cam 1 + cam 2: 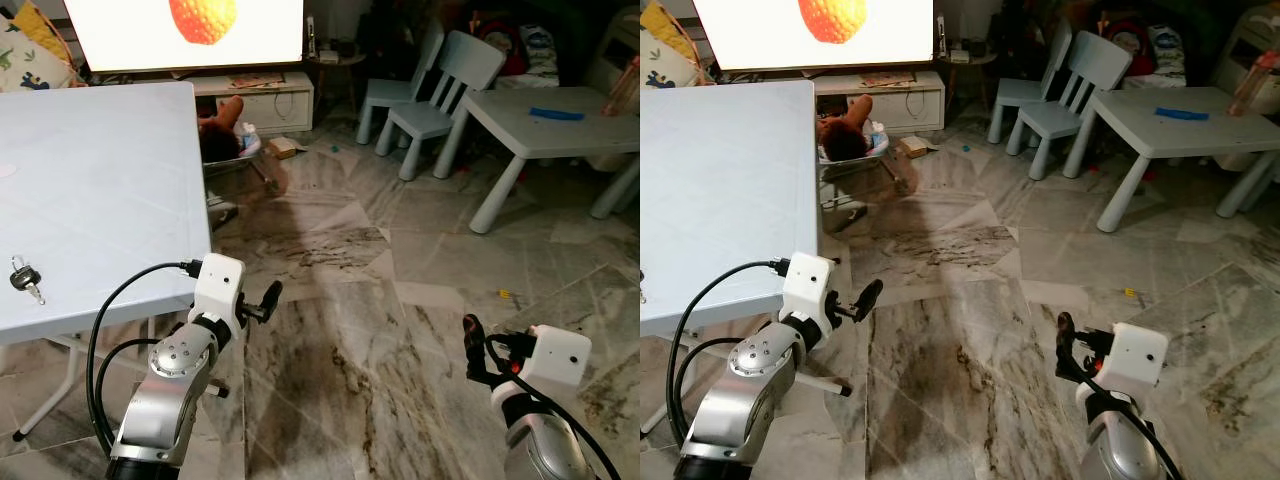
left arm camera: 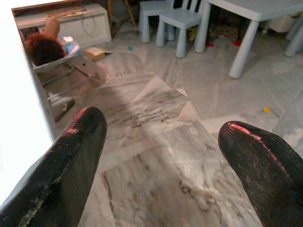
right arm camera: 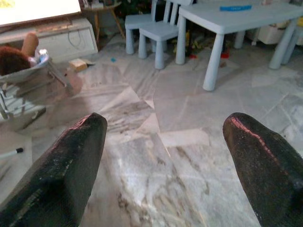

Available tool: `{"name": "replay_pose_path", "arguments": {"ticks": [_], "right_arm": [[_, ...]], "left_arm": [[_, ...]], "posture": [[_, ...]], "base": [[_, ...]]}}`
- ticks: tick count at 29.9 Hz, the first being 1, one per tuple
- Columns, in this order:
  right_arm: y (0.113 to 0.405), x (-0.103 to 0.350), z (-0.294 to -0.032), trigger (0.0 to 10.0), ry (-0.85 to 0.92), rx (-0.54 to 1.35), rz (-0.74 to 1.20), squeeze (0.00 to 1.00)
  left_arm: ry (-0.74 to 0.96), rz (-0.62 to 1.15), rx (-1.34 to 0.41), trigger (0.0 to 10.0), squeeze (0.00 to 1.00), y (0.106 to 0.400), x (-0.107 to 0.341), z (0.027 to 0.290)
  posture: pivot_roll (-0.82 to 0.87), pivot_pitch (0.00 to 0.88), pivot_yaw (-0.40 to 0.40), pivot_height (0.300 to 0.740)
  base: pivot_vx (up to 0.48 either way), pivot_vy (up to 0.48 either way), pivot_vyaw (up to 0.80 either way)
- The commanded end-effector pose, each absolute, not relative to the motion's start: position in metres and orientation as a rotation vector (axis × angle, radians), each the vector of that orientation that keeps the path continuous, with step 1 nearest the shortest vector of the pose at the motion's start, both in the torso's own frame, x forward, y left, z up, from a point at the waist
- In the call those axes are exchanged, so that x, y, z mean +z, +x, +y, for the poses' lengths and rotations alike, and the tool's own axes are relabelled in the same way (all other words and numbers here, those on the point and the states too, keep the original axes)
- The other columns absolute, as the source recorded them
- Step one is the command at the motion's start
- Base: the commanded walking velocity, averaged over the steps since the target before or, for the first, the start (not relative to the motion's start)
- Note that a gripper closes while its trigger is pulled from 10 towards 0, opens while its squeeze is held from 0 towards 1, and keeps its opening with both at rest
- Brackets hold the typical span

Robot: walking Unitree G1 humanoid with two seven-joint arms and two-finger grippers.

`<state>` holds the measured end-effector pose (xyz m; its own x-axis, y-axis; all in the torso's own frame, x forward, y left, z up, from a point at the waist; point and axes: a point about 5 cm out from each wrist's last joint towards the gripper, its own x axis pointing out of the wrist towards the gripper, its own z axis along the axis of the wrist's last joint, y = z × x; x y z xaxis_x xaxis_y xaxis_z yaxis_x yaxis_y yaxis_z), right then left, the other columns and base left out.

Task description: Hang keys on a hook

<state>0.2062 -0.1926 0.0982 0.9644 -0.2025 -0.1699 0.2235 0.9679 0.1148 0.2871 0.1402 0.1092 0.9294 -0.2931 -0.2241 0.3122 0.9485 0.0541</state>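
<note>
Keys not picked up yet. The small bunch of keys with a black fob (image 1: 25,279) lies flat on the pale blue-white plastic table top (image 1: 100,190), near its front edge, well to my left.

Left gripper (image 1: 268,297) hangs just off the table's near right corner, just above the top's height, over the grey marble floor (image 1: 340,300) — fingers spread apart, nothing between them, as the left wrist view confirms. Right gripper (image 1: 470,345) sits on the far side, well away from the table; right wrist view shows its fingers (image 3: 61,175) apart too, empty.

The keys lie to the left of the left gripper and slightly below it, so the left arm is clearly the nearer one. The bunch's long axis runs roughly along the table's front-to-back line, tilted a little — hard to fix at this size.

I see no hook from here; I'd guess I need to grab first, then turn and search.
</note>
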Motion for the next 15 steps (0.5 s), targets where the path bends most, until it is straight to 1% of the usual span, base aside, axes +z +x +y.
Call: {"name": "replay_pose_path", "arguments": {"ticks": [1,3,5,15], "right_arm": [[0.208,0.105,-0.196,10.0,0.129,-0.227,0.131,0.0],[0.212,0.108,-0.196,10.0,0.131,-0.225,0.12,0.0],[0.214,0.11,-0.195,10.0,0.132,-0.222,0.111,0.0],[0.221,0.116,-0.191,10.0,0.145,-0.204,0.089,0.0]], "left_arm": [[0.079,0.217,-0.297,10.0,0.0,0.292,0.11,0.138],[0.079,0.216,-0.289,10.0,0.0,0.293,0.111,0.138],[0.079,0.216,-0.287,10.0,0.0,0.293,0.112,0.138],[0.076,0.222,-0.277,10.0,0.0,0.29,0.112,0.137]], "posture": [[0.0,0.032,-0.023,0.74],[0.0,0.03,-0.021,0.74],[0.0,0.03,-0.023,0.74],[0.01,0.038,-0.026,0.74]], "base": [[0.0,0.0,0.0],[0.0,0.0,0.0],[0.0,0.319,0.0],[0.0,0.476,0.0]]}}
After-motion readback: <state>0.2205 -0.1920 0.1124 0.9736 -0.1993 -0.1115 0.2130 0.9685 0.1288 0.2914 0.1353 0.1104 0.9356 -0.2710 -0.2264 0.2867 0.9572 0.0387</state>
